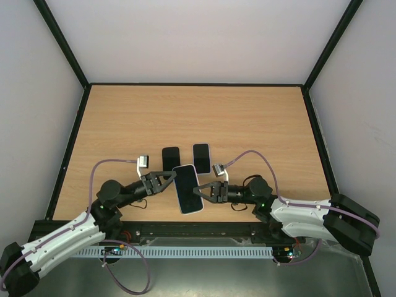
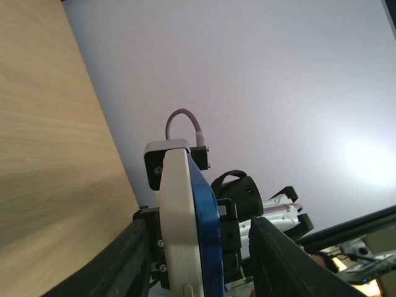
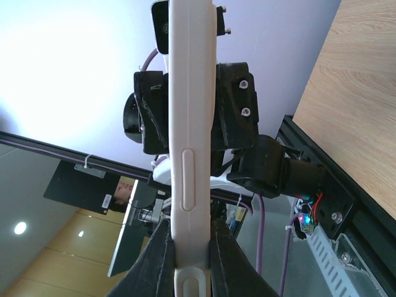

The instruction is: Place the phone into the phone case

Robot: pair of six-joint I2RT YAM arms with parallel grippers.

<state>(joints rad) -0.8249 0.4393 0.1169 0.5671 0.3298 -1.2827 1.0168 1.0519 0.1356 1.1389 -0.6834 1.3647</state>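
Note:
A white phone case with a dark-screened blue phone seated in it hangs above the near table edge, between both grippers. My right gripper is shut on the case's right edge; in the right wrist view both fingers press the white case rim. My left gripper is at the case's left edge. In the left wrist view its jaws stand wide apart around the case, with a gap on the blue phone's side.
A black phone-like slab and a white-rimmed dark slab lie flat on the wooden table just behind the held case. A black frame and pale walls enclose the table.

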